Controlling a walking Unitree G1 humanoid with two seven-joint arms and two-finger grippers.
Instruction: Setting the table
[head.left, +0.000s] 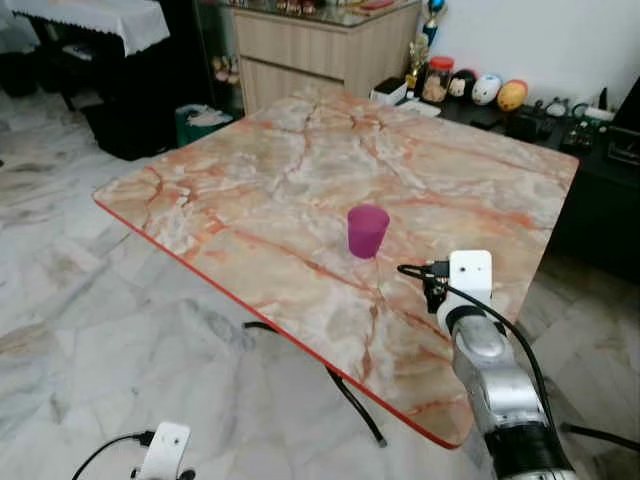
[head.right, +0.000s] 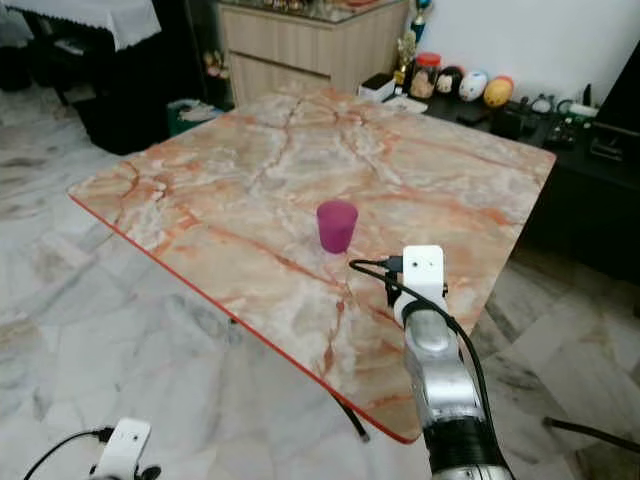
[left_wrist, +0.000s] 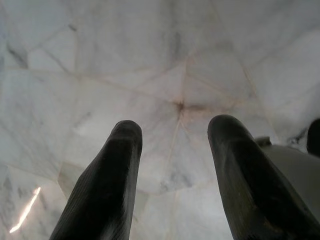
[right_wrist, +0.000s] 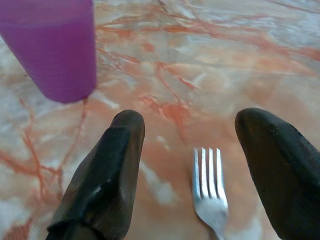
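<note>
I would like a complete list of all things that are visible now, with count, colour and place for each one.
cup: one, purple, upright near the middle of the table.
fork: one, silver, flat on the table between the right gripper's fingers, tines toward the cup.
table: one, pink-orange marble pattern with red edge, in front of the robot.
cabinet: one, light wood, behind the table.
painted eggs: three, black, white and orange, on the dark shelf at the far right.
floor: grey-white marble tiles.
right gripper: one, black fingers, open, low over the table beside the cup.
left gripper: one, black fingers, open, hanging idle above the floor.
</note>
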